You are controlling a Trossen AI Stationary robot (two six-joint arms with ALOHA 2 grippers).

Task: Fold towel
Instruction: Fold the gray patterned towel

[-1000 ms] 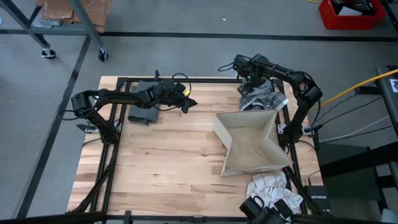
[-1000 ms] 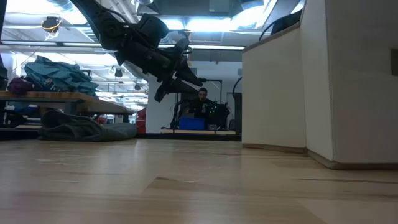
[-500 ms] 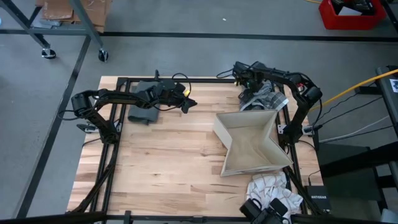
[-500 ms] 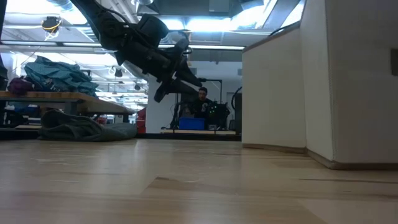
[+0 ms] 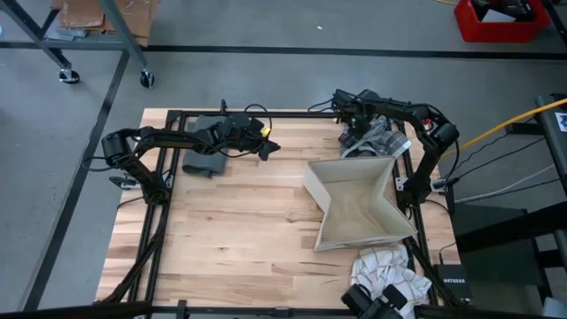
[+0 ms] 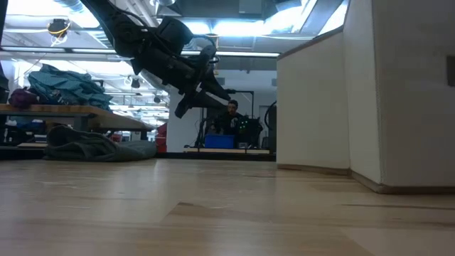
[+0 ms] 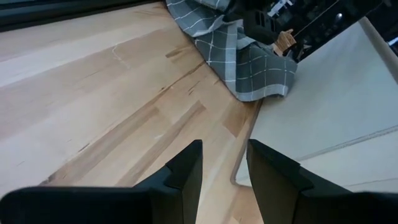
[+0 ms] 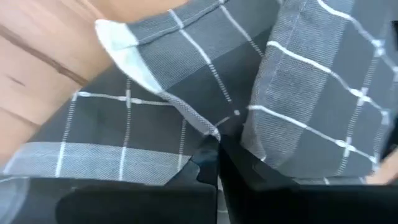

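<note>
A grey checked towel (image 5: 376, 140) (image 7: 249, 62) lies crumpled on the table's far right part, beside the far corner of a beige box. My right gripper (image 5: 353, 122) (image 8: 217, 152) points down onto it and is shut on its cloth. My left gripper (image 5: 270, 147) (image 7: 224, 165) hangs open above bare wood left of the table's middle, pointing toward the towel with nothing between its fingers. In the low view it (image 6: 206, 96) hangs well above the tabletop. My right gripper pinches a raised fold of the checked towel (image 8: 208, 127) between its two fingers. The fingers come from above, pointing steeply down. Around the fold the cloth lies slack and rumpled on the table.
A folded dark grey cloth (image 5: 205, 155) (image 6: 92, 148) lies at the far left, under my left arm. The open beige box (image 5: 359, 204) (image 6: 355, 92) fills the right side. White crumpled cloths (image 5: 385, 266) lie at the near right corner. Bare wood spans the middle and near left.
My right gripper has sunk onto the checked towel, its wrist tipping to point more steeply down. The towel itself has stayed where it was.
</note>
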